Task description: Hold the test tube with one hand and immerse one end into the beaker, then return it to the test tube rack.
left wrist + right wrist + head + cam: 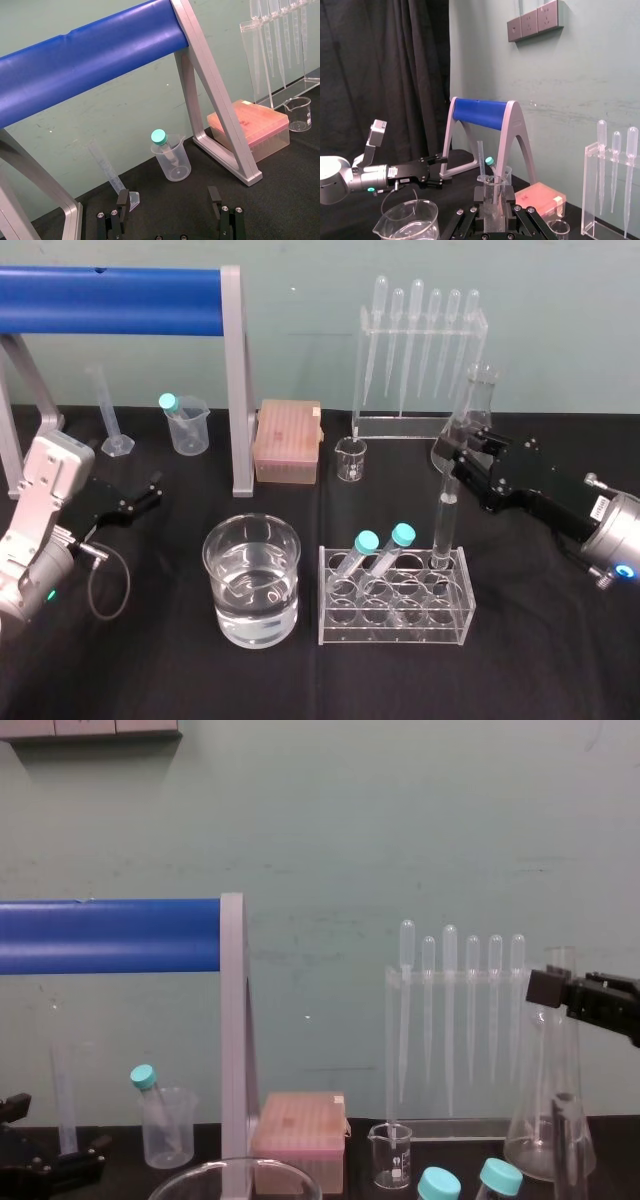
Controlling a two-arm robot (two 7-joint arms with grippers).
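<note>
1. The right gripper holds the test tube (pixel 444 530) upright at the back right hole of the clear rack (pixel 395 632), near the middle of the black desk (pixel 560 660).
2. The right gripper (pixel 458 464) grips the tube near its open top and in front of the conical flask (pixel 478 405). Its fingers are closed on the tube.
3. In the right wrist view the tube (pixel 492 192) rises in the gap between the right gripper's (pixel 492 209) fingers. The fingers touch the glass. In the chest view the right gripper (pixel 548 988) sits level with the flask's neck.
4. The beaker (pixel 252 580) stands on the desk just left of the rack and apart from it. It is partly filled with clear liquid.
5. Two tubes with turquoise caps (pixel 385 545) lean in the rack's left and middle holes.
6. The left gripper (pixel 150 492) rests low over the desk at the far left, well apart from the beaker. The left wrist view shows the left gripper (pixel 168 200) with its fingers spread wide and empty, pointing at a cloudy plastic cup (pixel 172 160) that holds a capped tube.
7. Along the back wall are a blue roller on a grey frame (pixel 232 380), a pink tip box (pixel 288 440), a tiny glass beaker (pixel 350 458) and a stand of pipettes (pixel 420 350).
</note>
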